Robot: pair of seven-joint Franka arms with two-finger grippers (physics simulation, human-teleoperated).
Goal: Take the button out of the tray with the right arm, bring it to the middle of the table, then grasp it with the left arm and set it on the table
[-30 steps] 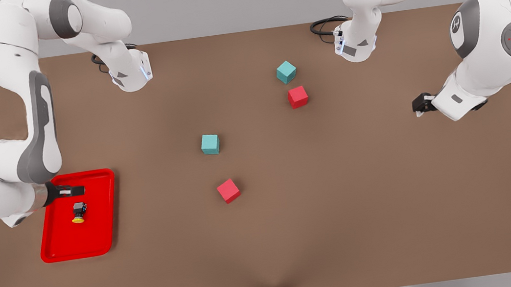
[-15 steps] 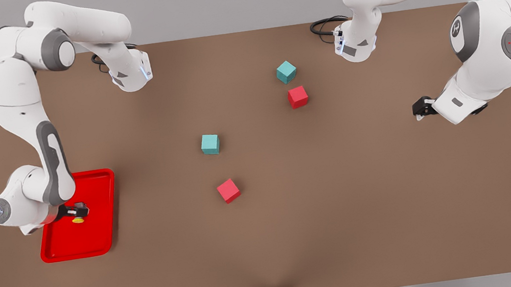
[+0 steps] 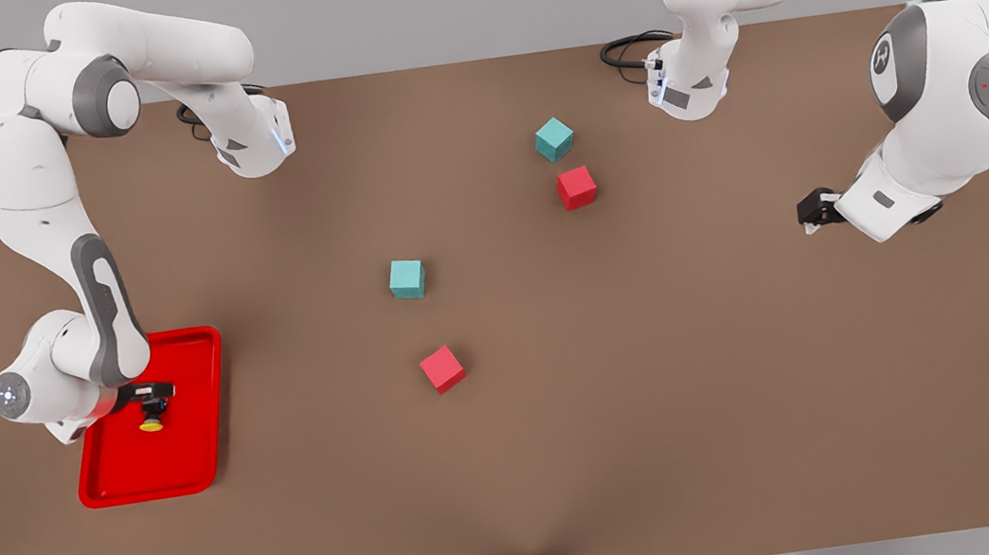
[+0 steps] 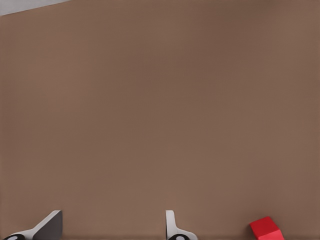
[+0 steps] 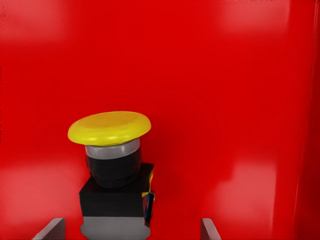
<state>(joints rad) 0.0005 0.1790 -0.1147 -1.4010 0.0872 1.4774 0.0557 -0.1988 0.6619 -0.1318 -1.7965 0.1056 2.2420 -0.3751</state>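
Since the earlier frame, the right gripper (image 3: 152, 396) has been lowered over the button (image 3: 152, 416) in the tray (image 3: 193, 456); its fingers (image 5: 50, 230) are spread beside the body, apparently untouched. Far right, the left gripper (image 3: 811, 210) is held open above the table (image 3: 574, 448).

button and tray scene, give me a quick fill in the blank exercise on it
1. The button lies inside the red ____.
2. The button's round cap is ____ in colour.
3. The right end effector is at the button, while the left end effector hangs over bare ____.
4. Loose cubes on the table: two red, two ____.

Missing words: tray; yellow; table; teal
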